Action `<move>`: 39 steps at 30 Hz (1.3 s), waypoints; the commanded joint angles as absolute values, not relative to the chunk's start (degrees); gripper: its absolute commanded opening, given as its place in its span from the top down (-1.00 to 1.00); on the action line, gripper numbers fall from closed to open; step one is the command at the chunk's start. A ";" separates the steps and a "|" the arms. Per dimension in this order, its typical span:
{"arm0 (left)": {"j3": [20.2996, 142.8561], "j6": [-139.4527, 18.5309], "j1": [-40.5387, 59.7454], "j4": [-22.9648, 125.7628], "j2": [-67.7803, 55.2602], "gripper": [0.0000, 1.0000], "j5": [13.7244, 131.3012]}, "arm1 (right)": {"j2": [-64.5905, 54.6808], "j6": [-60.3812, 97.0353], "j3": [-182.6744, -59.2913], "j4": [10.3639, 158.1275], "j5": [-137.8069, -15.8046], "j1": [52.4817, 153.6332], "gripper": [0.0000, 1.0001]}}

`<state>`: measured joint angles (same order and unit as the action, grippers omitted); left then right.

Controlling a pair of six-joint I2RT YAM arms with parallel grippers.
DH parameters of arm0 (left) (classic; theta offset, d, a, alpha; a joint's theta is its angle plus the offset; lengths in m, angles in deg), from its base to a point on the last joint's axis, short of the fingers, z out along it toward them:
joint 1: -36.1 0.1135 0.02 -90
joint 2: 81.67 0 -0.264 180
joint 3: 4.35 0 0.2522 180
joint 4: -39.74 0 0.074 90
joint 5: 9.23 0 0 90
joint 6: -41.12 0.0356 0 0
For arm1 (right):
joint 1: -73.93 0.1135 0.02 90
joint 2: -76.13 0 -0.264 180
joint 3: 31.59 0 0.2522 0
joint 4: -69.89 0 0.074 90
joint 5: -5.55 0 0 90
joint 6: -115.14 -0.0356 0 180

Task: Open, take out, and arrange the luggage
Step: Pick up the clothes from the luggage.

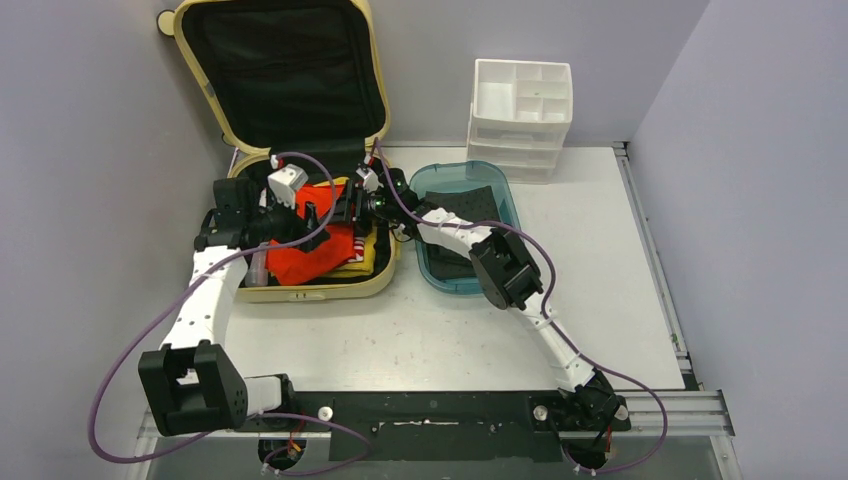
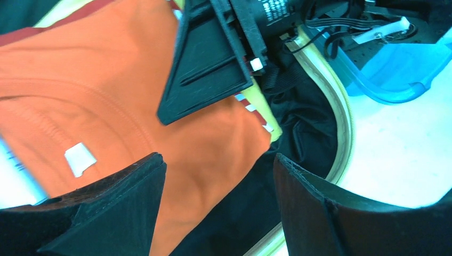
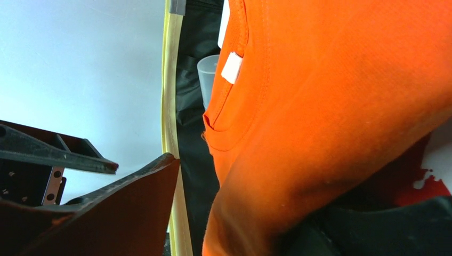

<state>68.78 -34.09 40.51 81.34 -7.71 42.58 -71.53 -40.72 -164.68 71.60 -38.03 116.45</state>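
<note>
Left claw [image 2: 216, 208] hangs released above the orange shirt [image 2: 106, 90] in the luggage [image 1: 320, 292]; right claw [image 3: 250, 197] straddles it, grip unclear: pinch firmly, then lift straight up.

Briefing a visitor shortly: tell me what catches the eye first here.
The open pale-yellow luggage at the table's far left, lid raised, dominates. Inside lies a bright orange garment, with the left end effector and right end effector both over it. A teal tray sits to its right.
</note>
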 commanded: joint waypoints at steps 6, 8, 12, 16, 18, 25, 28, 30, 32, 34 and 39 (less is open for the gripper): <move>66.59 -32.59 45.63 82.55 -15.66 -0.43 48.58 | -72.20 -44.33 -161.45 66.80 -37.41 117.36 0.85; 66.43 -32.81 46.71 82.74 -16.35 -0.44 50.23 | -70.78 -42.86 -160.96 68.02 -37.45 117.05 1.00; 66.11 -32.99 49.18 83.25 -17.59 -0.45 50.56 | -66.21 -38.06 -159.98 74.03 -39.28 116.37 1.00; 65.47 -33.67 51.03 83.08 -18.20 -0.46 51.50 | -61.23 -31.43 -159.41 82.35 -42.58 115.51 1.00; 65.04 -33.68 51.83 83.06 -18.28 -0.47 51.83 | -58.69 -30.02 -157.75 83.46 -42.89 114.83 1.00; 62.96 -34.02 54.35 82.24 -18.91 -0.48 51.77 | -52.84 -26.65 -151.57 87.29 -41.01 110.91 1.00; 62.10 -34.61 54.68 81.35 -18.87 -0.47 51.77 | -51.93 -23.79 -153.11 89.63 -40.67 110.01 1.00; 61.74 -34.82 54.80 81.03 -18.72 -0.48 51.94 | -51.32 -21.19 -154.94 92.02 -41.16 109.82 1.00; 61.62 -34.86 54.88 80.90 -18.28 -0.48 52.56 | -50.66 -19.42 -156.22 93.13 -40.61 109.65 1.00; 61.31 -34.26 54.91 80.69 -17.89 -0.48 53.13 | -50.12 -17.82 -157.23 94.33 -40.23 109.42 1.00; 61.00 -33.36 54.87 80.40 -17.68 -0.48 54.24 | -49.65 -12.63 -158.64 99.17 -38.30 108.61 1.00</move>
